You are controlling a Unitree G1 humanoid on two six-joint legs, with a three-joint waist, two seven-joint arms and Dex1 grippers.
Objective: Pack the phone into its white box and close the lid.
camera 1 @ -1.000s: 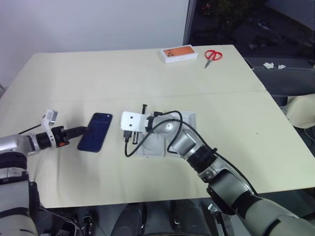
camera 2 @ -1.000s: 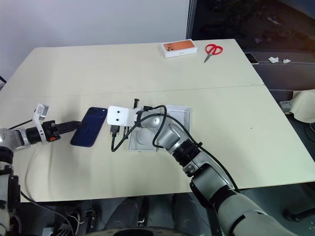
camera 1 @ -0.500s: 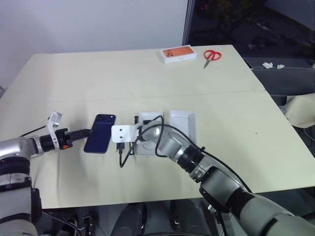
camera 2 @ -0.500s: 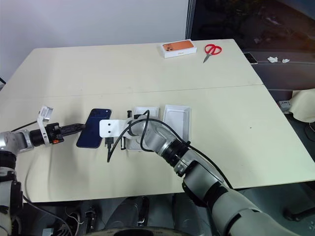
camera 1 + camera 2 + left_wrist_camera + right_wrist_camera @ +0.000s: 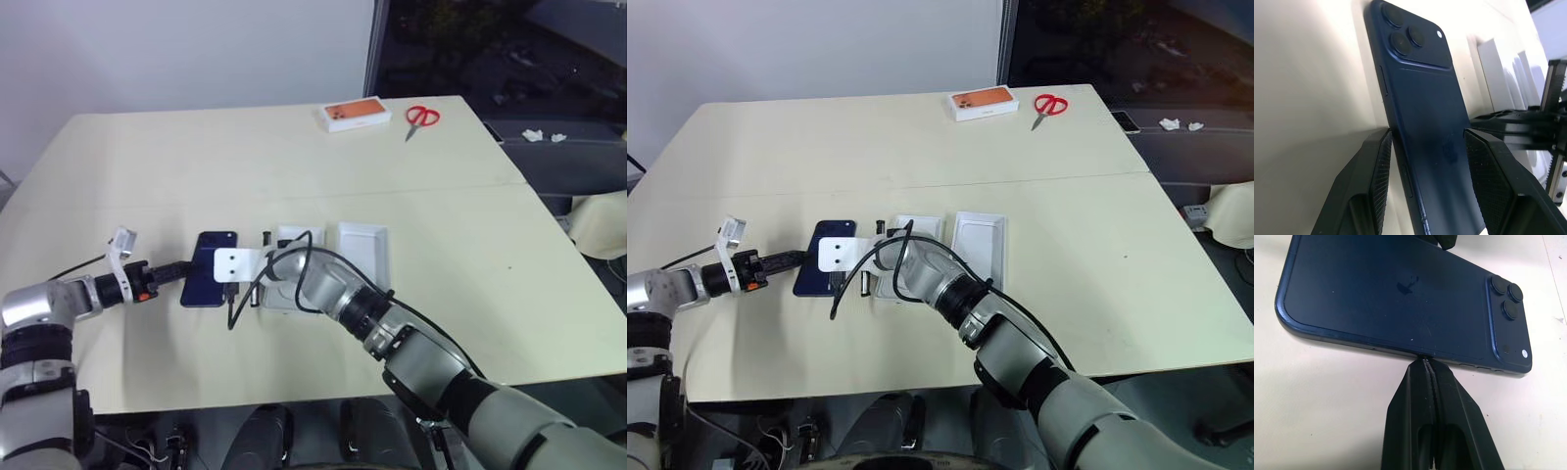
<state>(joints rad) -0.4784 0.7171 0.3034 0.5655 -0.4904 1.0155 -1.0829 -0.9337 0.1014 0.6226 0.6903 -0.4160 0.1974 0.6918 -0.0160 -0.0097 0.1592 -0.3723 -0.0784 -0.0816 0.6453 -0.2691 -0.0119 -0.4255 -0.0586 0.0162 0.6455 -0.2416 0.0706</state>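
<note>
An office or meeting room — two pale cream tables (image 5: 470, 235) stand pushed together edge to edge before a plain white wall (image 5: 176, 49). A dark glass pane (image 5: 500, 44) adjoins the wall, and red scissors (image 5: 422, 117) lie near the far edge.

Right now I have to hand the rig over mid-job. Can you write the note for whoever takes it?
Left gripper: jaws open, fingers at the phone's left long edge, not yet clamped.
Right gripper: jaws shut, tips against the phone's long side edge.
Phone: flat on the table, camera side up, beside the white box.
Lid: open side up, just past the box.
Done: box is open.
Left: grasp the phone, lay it in the box, fit the lid.
</note>
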